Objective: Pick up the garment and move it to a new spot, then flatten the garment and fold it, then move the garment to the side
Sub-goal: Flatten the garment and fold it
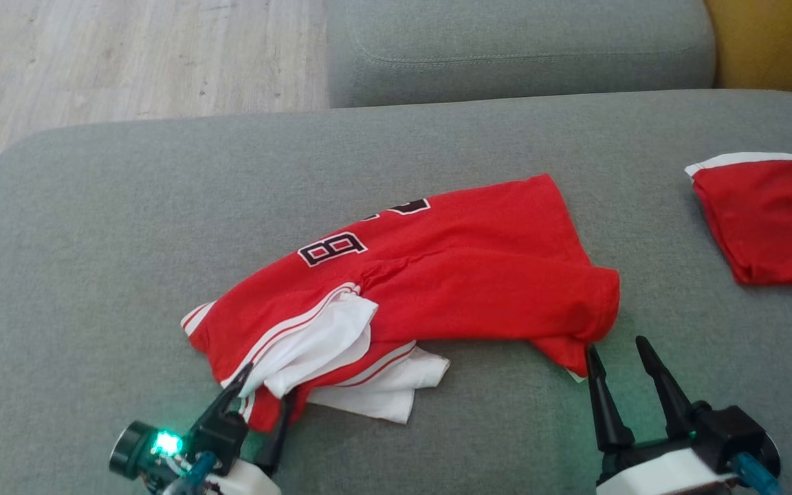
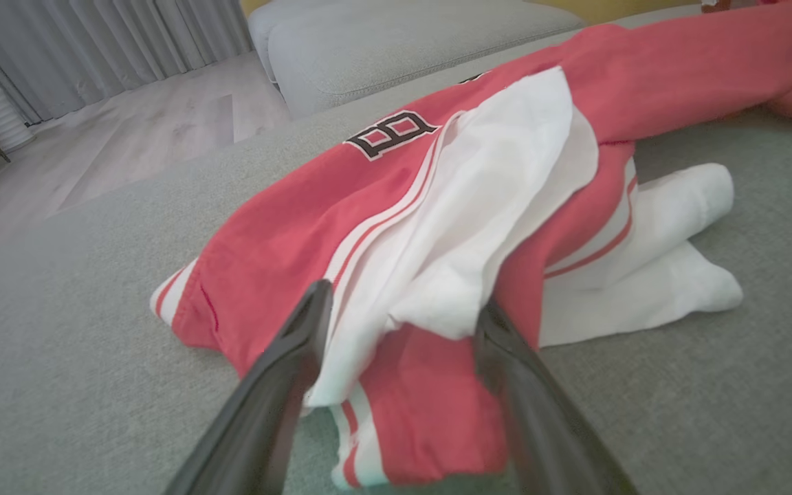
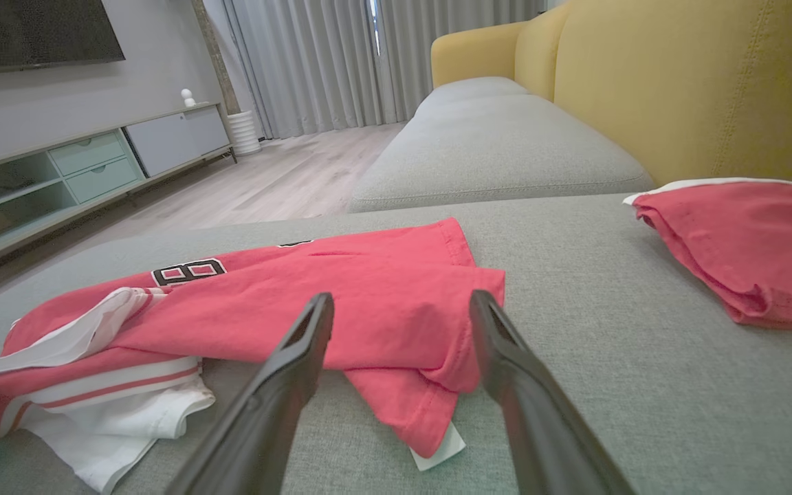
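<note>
Jersey: a red jersey (image 1: 451, 275) with a black-and-white "8", white sleeves and red-and-white striped trim, lying crumpled and partly doubled over in the middle of the head view.
Support: a grey sofa cushion (image 1: 128, 240) carries the jersey, which rests wholly on it.
Jersey layout: the red body runs from centre towards 3 o'clock; the white sleeves bunch at its 7 o'clock end.
Left pincer: the left pincer (image 1: 269, 385) comes in from 7 o'clock of the head view with its fingers spread. In its wrist view (image 2: 404, 295) they stand either side of a bunched white and red fold at the jersey's near edge, not pressed onto it.
Right pincer: the right pincer (image 1: 614, 345) rises from 5 o'clock, fingers spread, with nothing in it. Its tips are just beside the jersey's right corner; whether they touch the cloth I cannot tell.
Second garment: another red garment (image 1: 774, 220) with a white band lies at 3 o'clock on the same cushion, well apart from the jersey.
Surroundings: a second grey cushion (image 1: 520, 48) at 12 o'clock, pale wooden floor (image 1: 128, 55) at 11 o'clock, and a yellow backrest (image 3: 678, 82) at 1 o'clock of the right wrist view.
</note>
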